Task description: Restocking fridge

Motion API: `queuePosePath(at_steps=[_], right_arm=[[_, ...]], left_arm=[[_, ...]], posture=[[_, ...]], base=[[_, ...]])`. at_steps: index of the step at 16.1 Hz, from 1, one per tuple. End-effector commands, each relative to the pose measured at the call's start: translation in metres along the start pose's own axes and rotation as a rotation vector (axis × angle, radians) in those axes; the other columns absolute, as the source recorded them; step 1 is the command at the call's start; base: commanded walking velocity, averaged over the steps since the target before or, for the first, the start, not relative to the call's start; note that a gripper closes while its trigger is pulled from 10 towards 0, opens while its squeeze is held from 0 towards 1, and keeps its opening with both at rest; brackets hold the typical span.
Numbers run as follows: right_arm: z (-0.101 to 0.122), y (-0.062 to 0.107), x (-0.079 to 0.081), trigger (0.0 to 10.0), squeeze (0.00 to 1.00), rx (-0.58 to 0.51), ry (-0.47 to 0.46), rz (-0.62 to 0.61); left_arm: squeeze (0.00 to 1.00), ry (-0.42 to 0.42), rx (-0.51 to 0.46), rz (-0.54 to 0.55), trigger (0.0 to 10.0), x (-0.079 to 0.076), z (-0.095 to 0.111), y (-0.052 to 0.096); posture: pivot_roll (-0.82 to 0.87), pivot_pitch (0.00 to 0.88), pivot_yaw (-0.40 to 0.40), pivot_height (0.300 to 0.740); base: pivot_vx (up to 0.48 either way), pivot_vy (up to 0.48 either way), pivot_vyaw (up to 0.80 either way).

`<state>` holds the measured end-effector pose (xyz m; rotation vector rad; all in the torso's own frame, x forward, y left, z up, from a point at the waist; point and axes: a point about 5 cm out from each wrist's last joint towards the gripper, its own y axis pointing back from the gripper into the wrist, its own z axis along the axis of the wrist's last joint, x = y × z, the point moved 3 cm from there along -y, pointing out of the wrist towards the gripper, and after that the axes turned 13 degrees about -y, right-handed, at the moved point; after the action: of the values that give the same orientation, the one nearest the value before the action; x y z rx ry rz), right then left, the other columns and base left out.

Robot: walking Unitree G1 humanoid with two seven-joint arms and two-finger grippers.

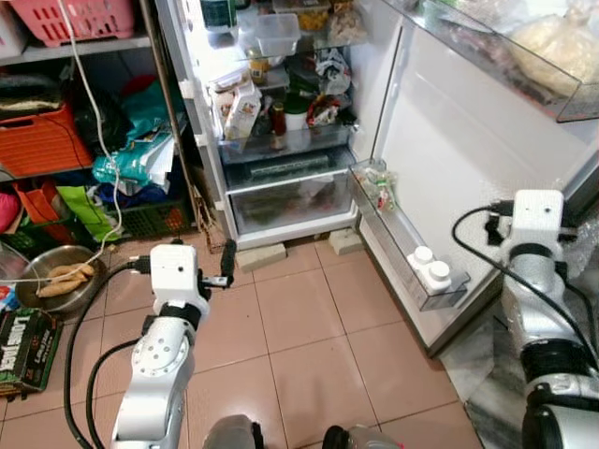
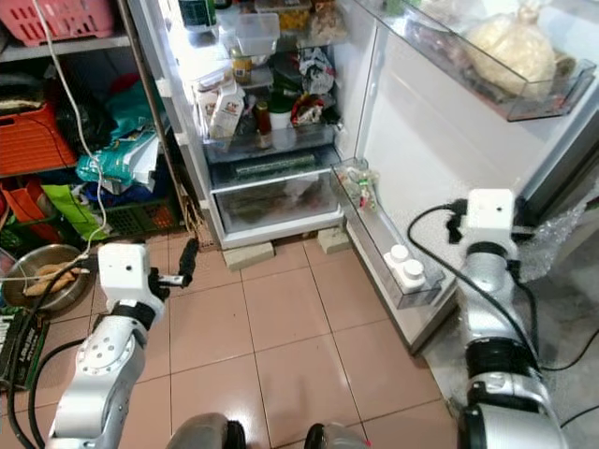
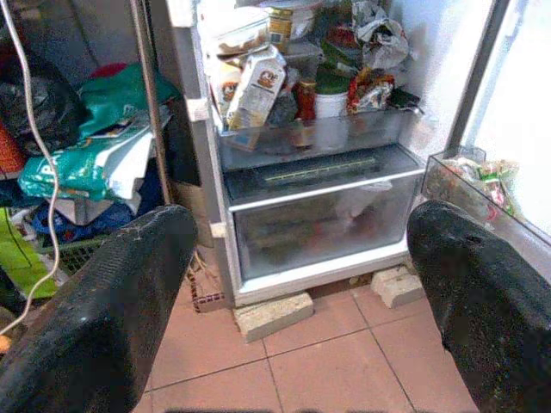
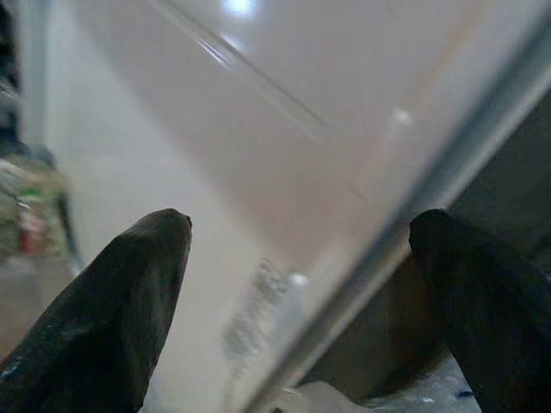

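- Far left: shelving point(image 1: 89, 47) with a pink basket point(image 1: 80, 17) on top, an orange crate point(image 1: 39, 140) below, green and teal bags point(image 1: 131, 159) stuffed beside it.
- A white cord point(image 1: 94, 112) hangs down past the shelves toward a metal bowl point(image 1: 51, 278) on the tiled floor point(image 1: 299, 346); the bowl holds a few brownish pieces.
- A dark printed box point(image 1: 23, 351) lies on the floor near the bowl.
- Left pincer point(image 1: 226, 265) held over the floor in front of the fridge, pointing at it; the left wrist view shows its two black fingers point(image 3: 103, 310) spread wide, nothing between them.
- Fridge point(image 1: 281, 122) stands open and lit, tall axis upright, open front facing the robot. Shelves crowded: cartons point(image 1: 241, 108), jars, a clear tub point(image 1: 271, 36), wrapped packets.
- Clear crisper drawer point(image 1: 290, 201) at the bottom, pushed in; the cabinet rests on pale bricks point(image 1: 260, 255).
- Fridge door point(image 1: 468, 140) swung open to the right, inner face showing. Lower door bin point(image 1: 412, 257) runs lengthwise along the door; two white-capped bottles point(image 1: 430, 271) at its near end, a packet at its far end.
- Upper door bin point(image 2: 487, 56) holds a pale bagged lump.
- Right pincer point(image 4: 301, 284) up against the door's outer edge; fingers point(image 4: 112, 318) spread, the edge running between them, contact not clear.
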<state>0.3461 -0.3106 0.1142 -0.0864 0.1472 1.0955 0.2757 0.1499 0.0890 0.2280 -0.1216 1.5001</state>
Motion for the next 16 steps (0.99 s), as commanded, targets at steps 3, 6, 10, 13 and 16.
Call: queuePosePath(at_steps=[3, 6, 10, 13, 16], right_arm=[[0.013, -0.008, -0.024, 10.0, 0.0, -0.042, 0.028, -0.094], [-0.003, -0.001, -0.042, 10.0, 0.0, 0.0, 0.058, -0.162], [-0.008, -0.005, -0.014, 10.0, 0.0, 0.038, -0.145, -0.062], [0.016, -0.013, 0.024, 10.0, 0.0, -0.01, -0.258, 0.094], [0.022, -0.015, 0.043, 10.0, 0.0, -0.012, -0.3, 0.173]], left_arm=[[0.0, -0.018, 0.003, -0.004, 10.0, 0.001, -0.001, 0.003], [0.0, -0.018, 0.012, -0.005, 10.0, 0.002, -0.002, 0.004], [0.0, -0.024, 0.008, -0.03, 10.0, 0.0, -0.001, 0.001], [0.0, -0.029, 0.004, -0.033, 10.0, 0.0, 0.0, 0.0], [0.0, -0.034, -0.001, -0.026, 10.0, 0.001, 0.001, -0.001]], posture=[[0.1, 0.044, 0.004, 0.74], [0.09, 0.051, 0.009, 0.74], [0.09, 0.051, 0.031, 0.74], [0.1, 0.044, 0.031, 0.74], [0.11, 0.041, 0.026, 0.74]], base=[[0.0, 0.0, 0.0], [0.0, 0.0, 0.0], [0.0, 0.0, 0.0], [0.0, 0.0, 0.0], [0.0, 0.0, 0.0]])
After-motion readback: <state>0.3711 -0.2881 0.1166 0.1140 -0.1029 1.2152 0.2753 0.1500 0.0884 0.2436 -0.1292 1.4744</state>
